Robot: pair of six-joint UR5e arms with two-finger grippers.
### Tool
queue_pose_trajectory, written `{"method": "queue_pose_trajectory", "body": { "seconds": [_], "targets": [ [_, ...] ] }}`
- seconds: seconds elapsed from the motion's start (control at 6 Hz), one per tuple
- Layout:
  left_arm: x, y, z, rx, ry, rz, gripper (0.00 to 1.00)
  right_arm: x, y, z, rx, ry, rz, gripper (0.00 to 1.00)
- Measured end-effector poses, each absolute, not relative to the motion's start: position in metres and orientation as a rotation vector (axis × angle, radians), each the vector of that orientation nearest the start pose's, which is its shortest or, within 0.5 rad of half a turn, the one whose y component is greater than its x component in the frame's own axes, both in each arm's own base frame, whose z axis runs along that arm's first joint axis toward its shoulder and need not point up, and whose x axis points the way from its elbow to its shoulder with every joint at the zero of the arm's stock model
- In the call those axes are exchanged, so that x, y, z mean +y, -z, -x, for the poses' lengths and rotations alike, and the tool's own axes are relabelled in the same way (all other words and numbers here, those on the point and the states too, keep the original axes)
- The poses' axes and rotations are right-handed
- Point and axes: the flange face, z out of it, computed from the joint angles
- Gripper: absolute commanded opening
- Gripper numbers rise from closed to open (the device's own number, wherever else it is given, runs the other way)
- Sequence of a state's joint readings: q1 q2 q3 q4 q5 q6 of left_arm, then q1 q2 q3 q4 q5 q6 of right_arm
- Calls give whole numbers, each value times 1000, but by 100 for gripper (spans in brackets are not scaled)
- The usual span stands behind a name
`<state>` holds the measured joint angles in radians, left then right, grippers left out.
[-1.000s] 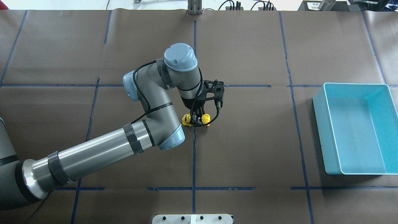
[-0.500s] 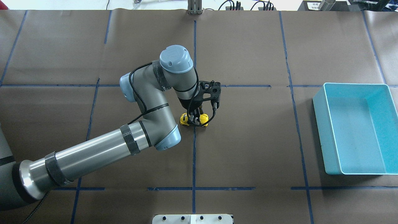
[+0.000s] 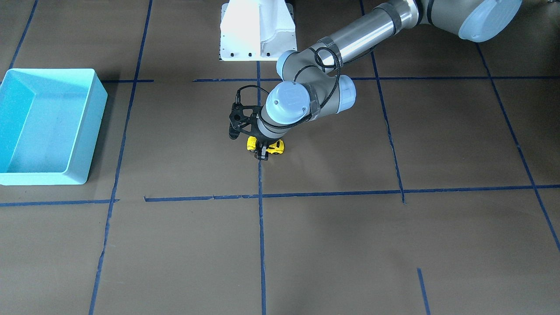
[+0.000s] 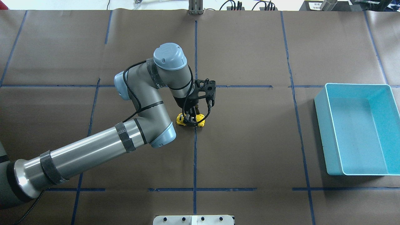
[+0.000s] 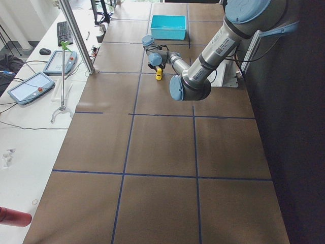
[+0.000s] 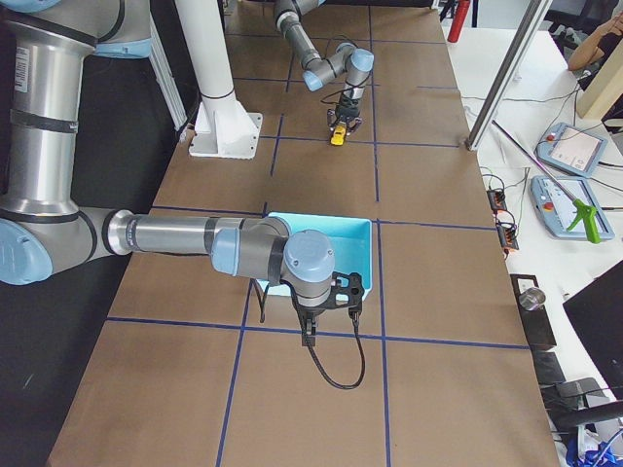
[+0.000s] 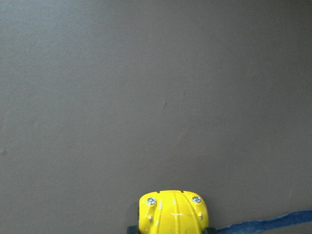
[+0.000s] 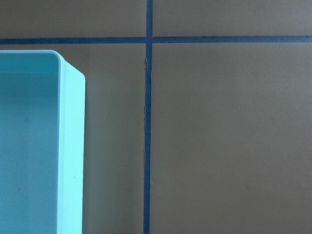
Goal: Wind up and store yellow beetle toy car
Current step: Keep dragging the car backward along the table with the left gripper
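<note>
Overhead exterior shows the left jaws clamped on the tiny yellow beetle toy car, which rests on the brown-paper counter, well apart from the turquoise plastic bin. Light pressure may let the wheels skid (no winding), and the blue tape line at its bin-ward end could snag them. Open paper runs to the bin, whose wall demands a lift. Beside the bin hang the right jaws; their width I cannot tell.

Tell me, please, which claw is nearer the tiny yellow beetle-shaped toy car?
Left. The left claw grips the yellow car at mid-table; the right claw hangs far away, beside the turquoise plastic bin.
</note>
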<state>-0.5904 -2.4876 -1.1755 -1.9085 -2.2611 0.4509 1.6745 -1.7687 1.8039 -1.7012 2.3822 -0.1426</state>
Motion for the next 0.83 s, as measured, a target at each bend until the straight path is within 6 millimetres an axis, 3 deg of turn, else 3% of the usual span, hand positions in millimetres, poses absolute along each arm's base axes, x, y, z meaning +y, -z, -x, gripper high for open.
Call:
{"method": "queue_pose_trajectory", "body": {
  "seconds": [0.83],
  "targets": [
    [-509, -248, -597, 975, -1565, -710, 0, -393, -643, -102, -816, -2, -11, 100]
  ]
}}
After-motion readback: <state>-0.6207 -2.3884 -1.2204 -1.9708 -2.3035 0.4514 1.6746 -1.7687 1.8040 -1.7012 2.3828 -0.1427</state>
